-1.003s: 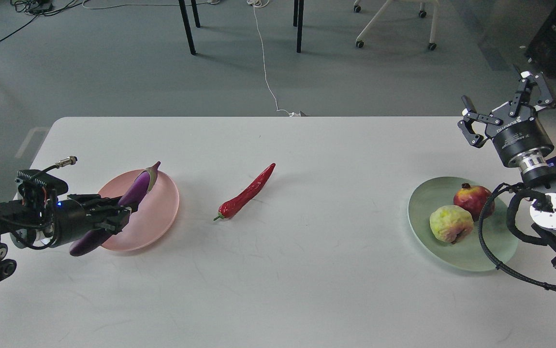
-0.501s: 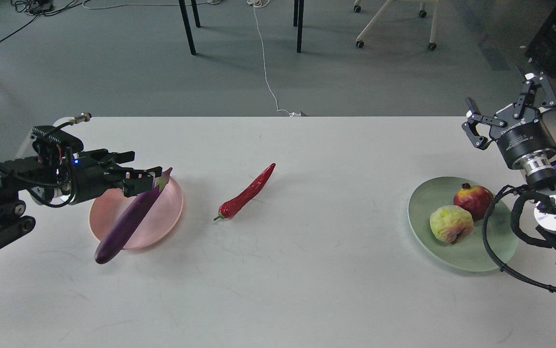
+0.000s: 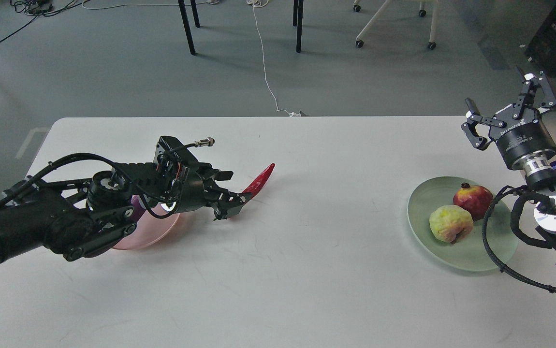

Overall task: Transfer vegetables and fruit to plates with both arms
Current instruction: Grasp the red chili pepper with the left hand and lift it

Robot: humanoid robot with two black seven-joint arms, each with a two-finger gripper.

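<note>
Left pincer (image 3: 228, 194) reaches over the table (image 3: 307, 270) with fingers spread around the lower half of the red chili (image 3: 258, 181) — not closed on it. Behind its wrist sits the pink plate (image 3: 154, 231), with only a sliver of eggplant (image 3: 137, 200) visible. Right pincer (image 3: 510, 115) hangs wide open and empty — pomegranate (image 3: 473, 199) and yellow-green fruit (image 3: 450, 223) lie below it on the green plate (image 3: 432, 193).

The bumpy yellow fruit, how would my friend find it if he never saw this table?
Look at the right end of the white table, where a pale green plate sits. Two round fruits lie on it. The bumpy yellow-green fruit is the nearer, left one, beside the smooth dark-red pomegranate.
</note>
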